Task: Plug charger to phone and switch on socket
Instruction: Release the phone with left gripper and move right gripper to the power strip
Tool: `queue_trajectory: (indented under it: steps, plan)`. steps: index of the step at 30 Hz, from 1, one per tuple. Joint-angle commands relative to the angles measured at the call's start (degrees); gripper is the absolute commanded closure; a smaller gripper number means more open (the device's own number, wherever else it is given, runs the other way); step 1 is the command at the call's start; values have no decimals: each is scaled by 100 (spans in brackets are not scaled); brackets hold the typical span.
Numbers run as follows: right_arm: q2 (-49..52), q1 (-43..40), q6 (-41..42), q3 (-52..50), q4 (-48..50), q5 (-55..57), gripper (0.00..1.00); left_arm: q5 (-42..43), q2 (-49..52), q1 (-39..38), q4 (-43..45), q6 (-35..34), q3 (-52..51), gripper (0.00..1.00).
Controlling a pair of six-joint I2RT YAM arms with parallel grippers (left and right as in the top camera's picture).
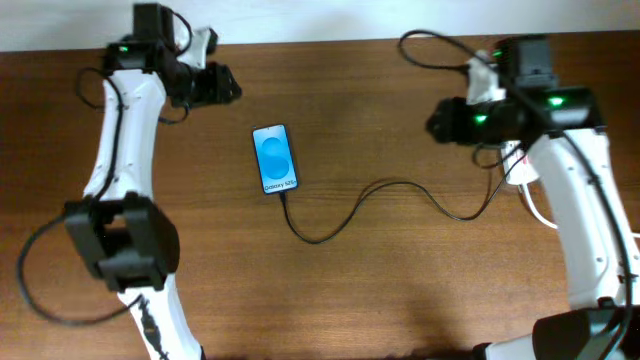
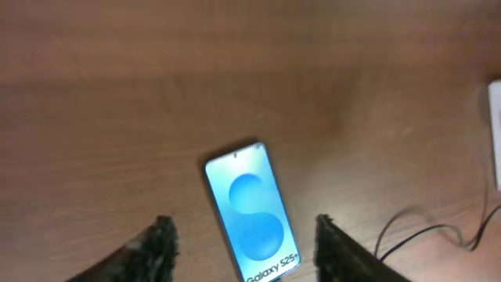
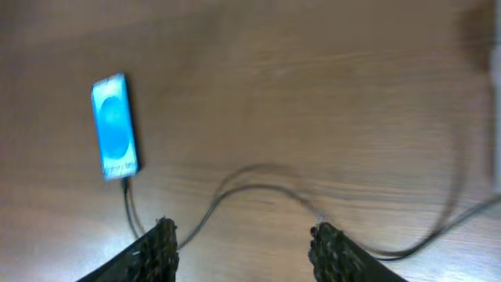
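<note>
The phone (image 1: 275, 158) lies flat on the wooden table with its blue screen up; it also shows in the left wrist view (image 2: 252, 211) and the right wrist view (image 3: 115, 138). The charger (image 1: 380, 195), a thin black cable, has its plug tip at the phone's near end and curves right across the table; it shows in the right wrist view (image 3: 258, 188). The socket (image 1: 522, 168) is mostly hidden under the right arm. My left gripper (image 1: 222, 88) is open and empty, up left of the phone. My right gripper (image 1: 440, 122) is open and empty, above the cable.
A white edge (image 2: 495, 133) shows at the far right of the left wrist view. The robots' thicker black cables loop along both arms. The wooden table (image 1: 380, 290) spreads below the cable.
</note>
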Motion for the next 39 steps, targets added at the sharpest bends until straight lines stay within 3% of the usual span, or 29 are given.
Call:
queue_trajectory:
  steps: [1,2,4,8,12,24,39]
  plan:
    - [-149,-863,28,339,-74,79,39,-352,-715,35,-11,20,149,9]
    - [-140,-1123,9,334,-70,81,39,-380,-822,35,-13,20,151,0]
    - [-70,-1749,9,334,-68,175,37,-380,-922,35,-15,20,149,0]
    - [214,-2715,-155,332,-7,181,22,-380,-940,35,-22,20,146,1]
    - [809,-3206,-284,332,238,177,19,-380,-940,35,-22,20,146,0]
    - [2284,-3235,-289,332,1504,243,18,-380,-940,35,-22,20,144,1]
    - [3333,-2826,-254,332,1930,592,18,-380,-940,35,-22,20,144,1]
